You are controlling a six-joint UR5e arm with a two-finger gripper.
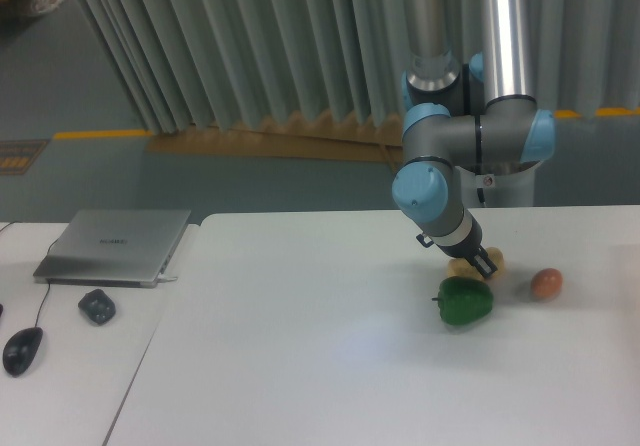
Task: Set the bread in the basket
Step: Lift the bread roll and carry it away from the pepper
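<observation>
The small dark two-finger gripper (484,262) sits low over the far right part of the white table (330,366), tipped down at a slant, and its tips are right at the bread (476,265), a small pale yellow-tan oblong roll with a smooth crust that lies on the tabletop; from where I stand the fingers cover much of the roll and I cannot tell whether they are closed on it or merely set around it. Just in front of the roll, touching or nearly so, rests a glossy green pepper (464,301) with a short stem pointing left. To the right of both, a little apart, lies a small orange-brown egg-shaped ball (546,284). Behind the gripper the grey arm with pale blue joint caps (450,156) folds up and back to a shiny metal column (507,26) at the table's rear edge. Far off to the left, on a separate lighter desk surface, a closed silver laptop (114,246) lies flat, with a dark lumpy object (97,306) in front of it and a black computer mouse (22,349) with its cord nearer the left edge. Grey pleated curtains (230,46) hang behind the whole scene, above a teal floor with a yellow line (100,134).
</observation>
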